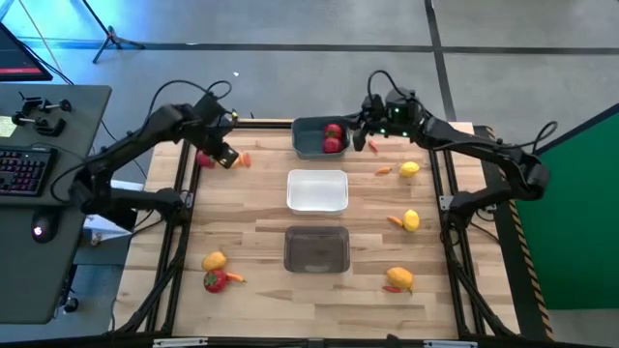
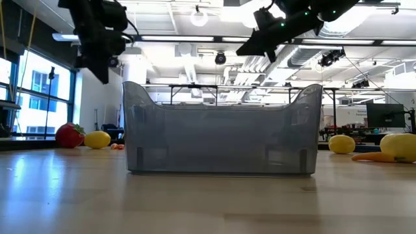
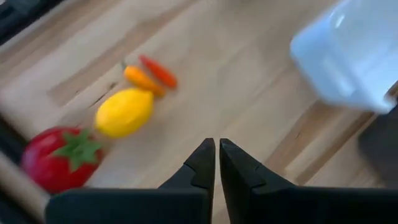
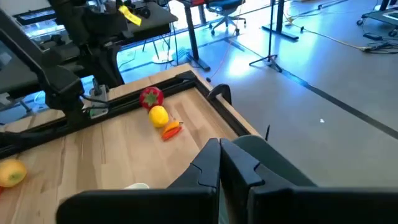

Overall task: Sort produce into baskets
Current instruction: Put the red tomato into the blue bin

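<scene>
We see the left gripper with its fingers nearly together and holding nothing, above the far left part of the surface, where a red strawberry, a yellow lemon, a small carrot and a small red pepper lie just ahead of it and the white basket stands further to its side. The right gripper is also closed and empty, right beside the dark blue-grey basket, which has two red strawberries inside. Well apart from both grippers we find the translucent grey basket at the near side, and more lemons with carrots are scattered on the right part of the surface.
</scene>
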Motion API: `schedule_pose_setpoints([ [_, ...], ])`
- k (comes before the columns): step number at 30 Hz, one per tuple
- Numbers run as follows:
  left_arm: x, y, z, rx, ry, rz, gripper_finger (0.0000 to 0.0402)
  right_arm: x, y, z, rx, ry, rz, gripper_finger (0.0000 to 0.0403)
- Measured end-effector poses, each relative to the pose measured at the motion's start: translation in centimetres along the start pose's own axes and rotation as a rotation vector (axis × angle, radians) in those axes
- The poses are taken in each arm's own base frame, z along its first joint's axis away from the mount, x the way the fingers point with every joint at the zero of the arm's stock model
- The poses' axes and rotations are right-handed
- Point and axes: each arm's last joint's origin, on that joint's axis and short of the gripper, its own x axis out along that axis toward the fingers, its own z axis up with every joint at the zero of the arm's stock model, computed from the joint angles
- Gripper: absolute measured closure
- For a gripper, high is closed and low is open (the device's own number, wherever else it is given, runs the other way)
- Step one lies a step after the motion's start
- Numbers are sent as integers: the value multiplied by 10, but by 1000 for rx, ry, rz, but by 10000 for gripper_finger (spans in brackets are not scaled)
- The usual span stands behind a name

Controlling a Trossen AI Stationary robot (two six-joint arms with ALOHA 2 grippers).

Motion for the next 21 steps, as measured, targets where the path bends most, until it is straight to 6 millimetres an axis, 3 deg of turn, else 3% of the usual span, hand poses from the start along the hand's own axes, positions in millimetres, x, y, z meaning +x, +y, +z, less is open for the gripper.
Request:
schedule_pose_setpoints([
  [4,1,4,1,118,129,54,353,1,0,-2,3,16,0,403],
  [10,7,7,-1,262,285,158,273,1,0,-7,3,65,-4,403],
  [17,26,8,5,313,423,296,166,1,0,-8,-34,76,-2,403],
  [21,37,12,12,303,444,327,129,1,0,-8,-35,76,-2,403],
])
